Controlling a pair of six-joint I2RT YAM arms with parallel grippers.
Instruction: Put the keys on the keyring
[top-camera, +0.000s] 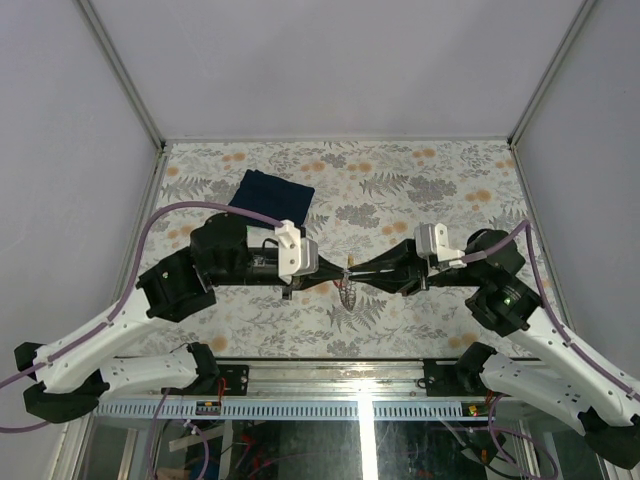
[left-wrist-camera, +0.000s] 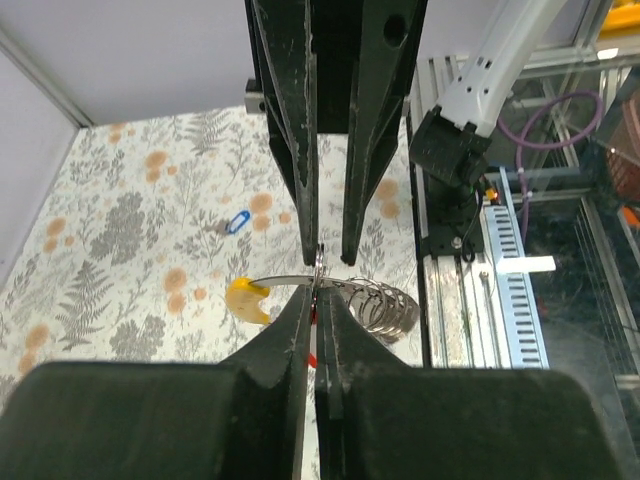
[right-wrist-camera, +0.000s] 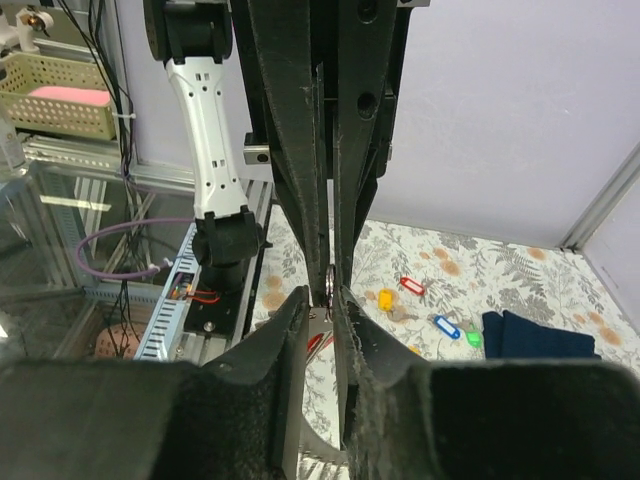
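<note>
**Asker:** Seen from above, where are you?

**Me:** My left pincer (top-camera: 338, 283) and my right pincer (top-camera: 362, 280) meet tip to tip over the middle of the floral table (top-camera: 430, 190). The keyring (top-camera: 348, 296) hangs just below the spot where they meet. A dark blue cloth (top-camera: 272, 192) lies farther back, beyond my left arm.

**Asker:** And from your left wrist?

**Me:** My left pincer is closed on the thin wire of the keyring, and the loop runs out of my fingertips to both sides. On one side a bunch of small metal rings (left-wrist-camera: 385, 310) hangs from it. On the other, a yellow tag (left-wrist-camera: 247, 300) sits at the end of the wire. I cannot tell whether it hangs there or lies on the table beneath. My right pincer comes in from opposite, its jaws a little apart, with table showing between them. A blue-tagged key (left-wrist-camera: 237, 221) lies farther off on the table.

**Asker:** From the right wrist?

**Me:** My own jaws stand slightly parted, right at the closed tips of the left pincer. Beyond them, keys lie on the table in a loose line toward the cloth, among them a red-tagged key (right-wrist-camera: 411, 286) and a green-tagged key (right-wrist-camera: 473, 338), the green one just beside the cloth.
</note>
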